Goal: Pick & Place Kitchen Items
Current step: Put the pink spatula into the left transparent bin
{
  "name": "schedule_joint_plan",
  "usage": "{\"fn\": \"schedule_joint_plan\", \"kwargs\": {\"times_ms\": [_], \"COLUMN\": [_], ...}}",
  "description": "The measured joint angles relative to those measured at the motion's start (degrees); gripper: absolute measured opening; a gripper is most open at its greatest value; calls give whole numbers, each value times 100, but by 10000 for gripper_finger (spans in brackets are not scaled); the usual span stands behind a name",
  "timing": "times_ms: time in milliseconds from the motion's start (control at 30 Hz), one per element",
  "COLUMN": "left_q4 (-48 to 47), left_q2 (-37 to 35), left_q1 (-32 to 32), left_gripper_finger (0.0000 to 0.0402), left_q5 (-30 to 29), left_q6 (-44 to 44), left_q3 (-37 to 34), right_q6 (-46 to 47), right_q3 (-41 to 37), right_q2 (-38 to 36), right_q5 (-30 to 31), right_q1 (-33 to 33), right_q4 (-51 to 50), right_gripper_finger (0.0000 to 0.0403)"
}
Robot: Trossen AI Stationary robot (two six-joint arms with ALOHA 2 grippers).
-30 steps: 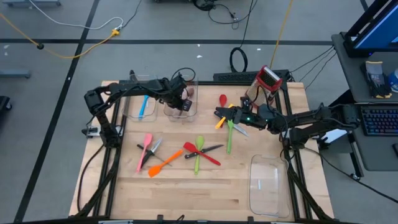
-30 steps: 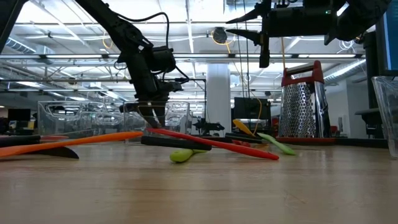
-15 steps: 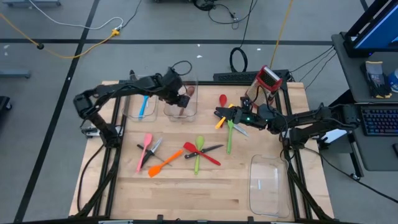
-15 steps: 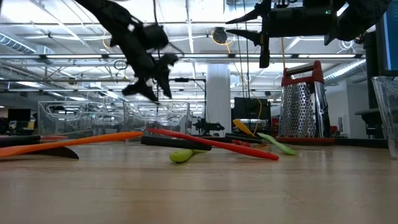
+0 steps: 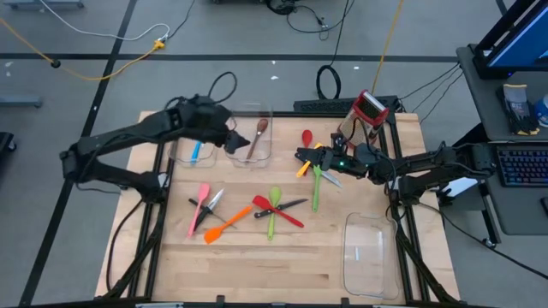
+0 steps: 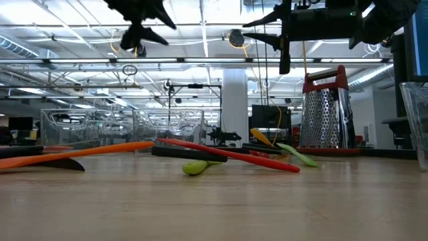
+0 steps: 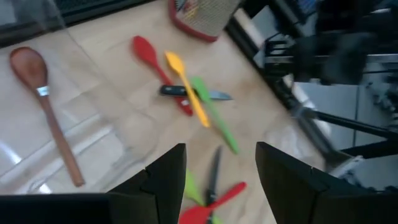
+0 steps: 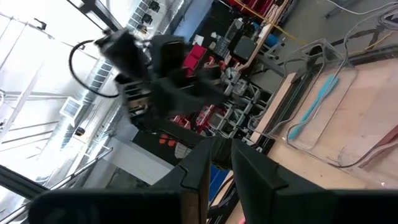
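Two clear bins sit side by side at the table's far left: one bin (image 5: 193, 141) holds a blue utensil (image 5: 196, 149), and the neighbouring bin (image 5: 249, 137) holds a wooden spoon (image 5: 255, 139) lying loose on its floor. The left gripper (image 5: 229, 137) hangs high between these bins with its fingers (image 7: 166, 180) spread apart and nothing between them. The right gripper (image 5: 301, 156) hovers above the far middle of the table, its fingers (image 8: 198, 169) drawn almost together; whether they pinch anything cannot be told. Below it lie a red spoon (image 5: 307, 137), a yellow spoon (image 5: 303, 168), a green spatula (image 5: 316, 186) and a knife (image 5: 330, 178), near the box grater (image 5: 370, 108). Nearer the front lie a pink spatula (image 5: 199, 205), an orange spatula (image 5: 224, 228), a red spatula (image 5: 278, 211), a green spoon (image 5: 273, 211) and a black-handled knife (image 5: 282, 206), several crossing. A third bin (image 5: 366, 252) stands at the front right.
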Motion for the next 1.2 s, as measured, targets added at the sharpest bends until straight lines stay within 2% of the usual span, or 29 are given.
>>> {"fn": "schedule_joint_plan", "kwargs": {"times_ms": [267, 467, 667, 867, 1033, 1200], "left_q4": [-488, -1393, -2341, -3451, -4347, -4288], "left_q2": [-300, -209, -214, -216, -216, -218], "left_q1": [-1031, -1712, -2359, -2934, -3336, -3618], "left_gripper_finger": [198, 198, 198, 198, 198, 198], "left_q5": [-698, -775, -1208, -1231, -1267, -959], "left_q6": [-1146, -2501, -3779, -4658, -5430, -5834], "left_q3": [0, 3, 0, -39, -400, -1133], "right_q6": [-3, -17, -19, -19, -19, -19], "right_q3": [0, 0, 0, 0, 0, 0], "right_q2": [0, 0, 0, 0, 0, 0], "right_q5": [-2, -2, -2, -2, -2, -2], "right_q1": [0, 0, 0, 0, 0, 0], "right_q4": [0, 1, 1, 1, 1, -1], "right_gripper_finger": [59, 59, 59, 59, 59, 59]}}
